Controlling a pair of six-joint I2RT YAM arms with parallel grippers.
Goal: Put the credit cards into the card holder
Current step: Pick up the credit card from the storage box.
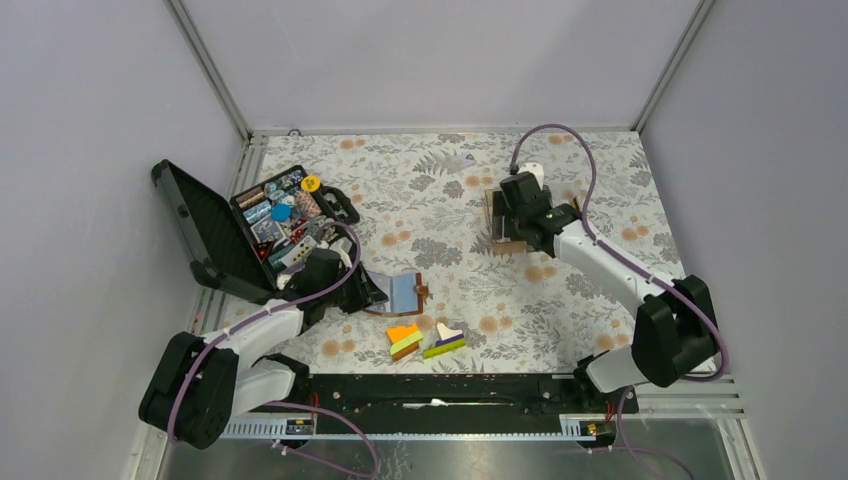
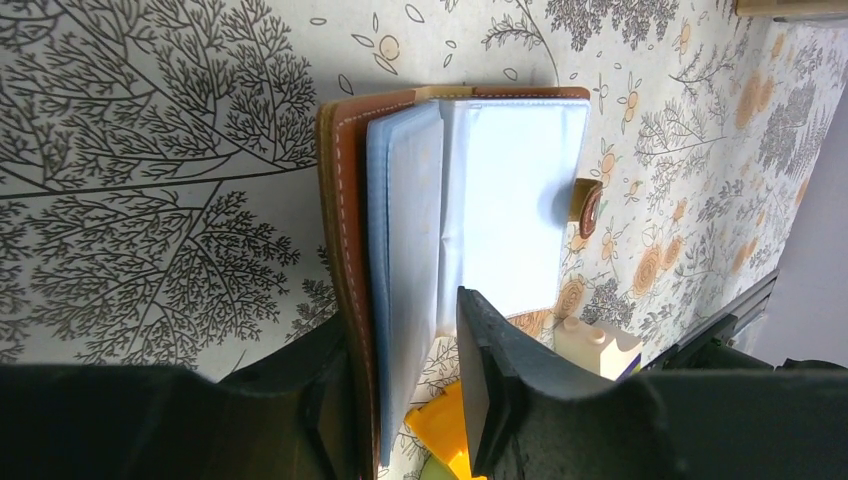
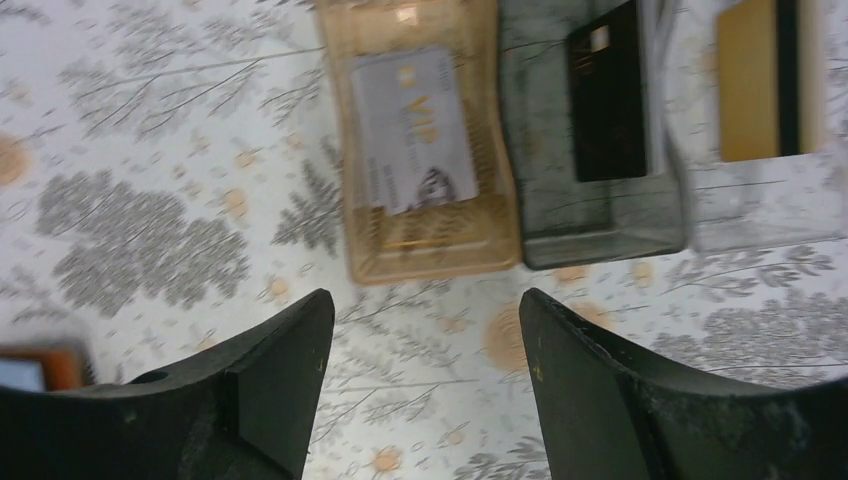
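- Coloured blocks (image 1: 425, 340): near edge, just beside the card holder.
- Left gripper (image 2: 400, 330): jaws partly apart, gripping the left side of the open card holder (image 2: 500, 190).
- Right gripper (image 3: 425, 310): spread wide, empty, above the credit cards (image 3: 415, 130) lying in compartment boxes (image 3: 430, 262).

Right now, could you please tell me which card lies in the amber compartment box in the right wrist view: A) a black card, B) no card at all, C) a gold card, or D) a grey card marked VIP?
D: the grey card marked VIP lies flat inside the amber box, just ahead of the open fingers.
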